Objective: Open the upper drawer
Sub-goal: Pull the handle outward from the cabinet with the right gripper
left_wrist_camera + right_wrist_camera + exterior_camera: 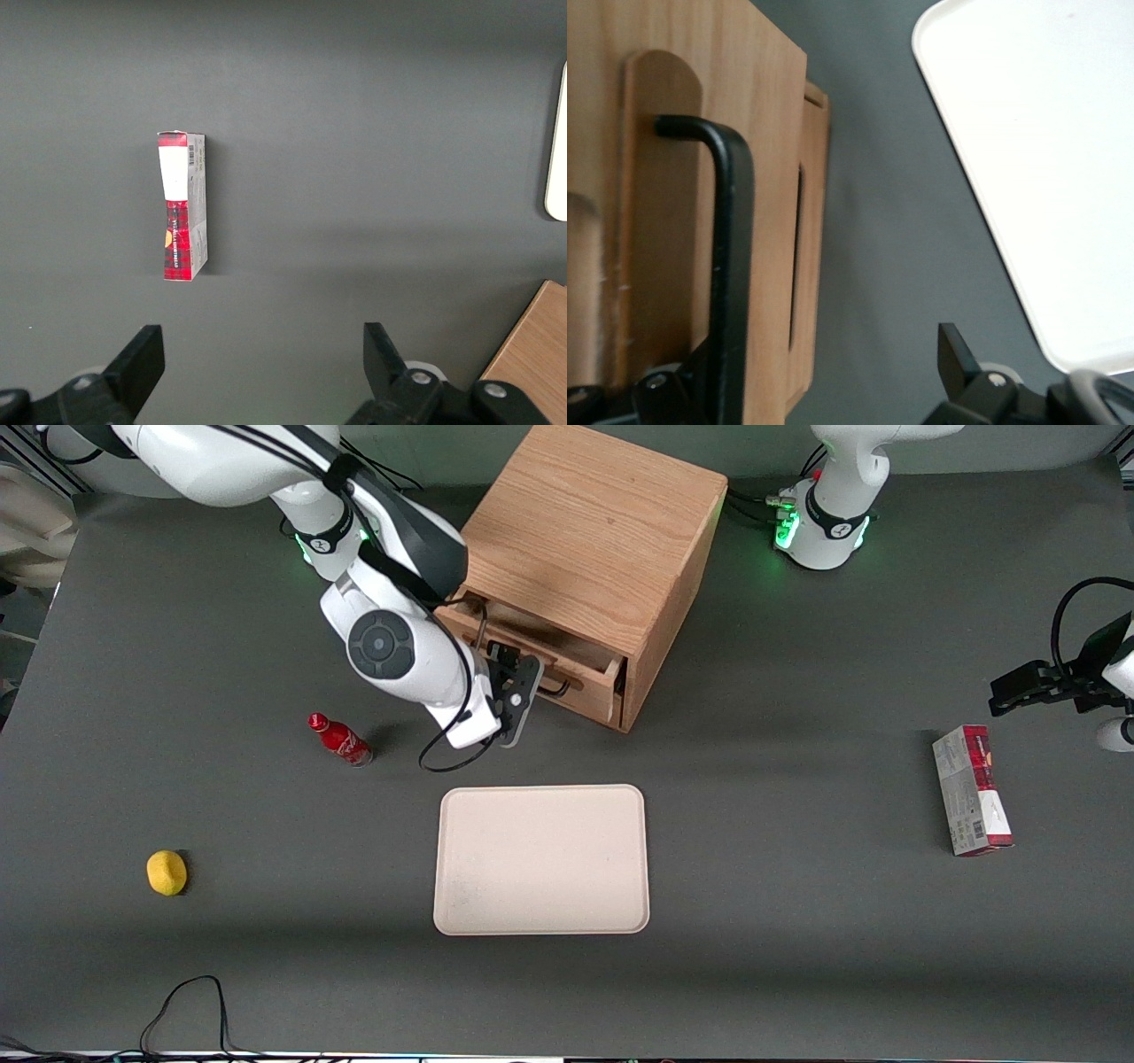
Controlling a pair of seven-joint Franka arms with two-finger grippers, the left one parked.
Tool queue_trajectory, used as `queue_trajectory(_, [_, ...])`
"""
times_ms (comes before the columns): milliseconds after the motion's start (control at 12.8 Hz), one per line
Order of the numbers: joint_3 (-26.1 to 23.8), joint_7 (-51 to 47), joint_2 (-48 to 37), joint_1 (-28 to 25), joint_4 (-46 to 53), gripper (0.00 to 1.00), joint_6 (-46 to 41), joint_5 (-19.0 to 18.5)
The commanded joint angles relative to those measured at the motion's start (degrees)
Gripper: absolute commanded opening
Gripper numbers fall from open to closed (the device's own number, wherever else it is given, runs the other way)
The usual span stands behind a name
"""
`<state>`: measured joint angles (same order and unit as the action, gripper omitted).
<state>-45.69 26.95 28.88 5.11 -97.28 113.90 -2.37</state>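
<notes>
Front view shows the gripper (518,691) at the face of the wooden cabinet (594,540), its fingers spread wide with the black handle (731,266) of the upper drawer (540,651) between them. That drawer stands partly pulled out, its tray body showing. Nearer the camera than the gripper lies the cream tray (541,859); a red bottle (340,740) lies just beside the gripper, toward the working arm's end.

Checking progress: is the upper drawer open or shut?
Partly open: the upper drawer juts from the cabinet, the hand at its handle.
</notes>
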Motion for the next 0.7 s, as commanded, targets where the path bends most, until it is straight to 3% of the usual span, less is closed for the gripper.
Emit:
queue_trajectory(0, [1.2,3.1,2.3,0.0,3.8,1.0,-0.4,-0.8])
queue_trajectory(623, [7.4,2.8,3.0,0.2,10.9,1.0,-4.5,-0.9])
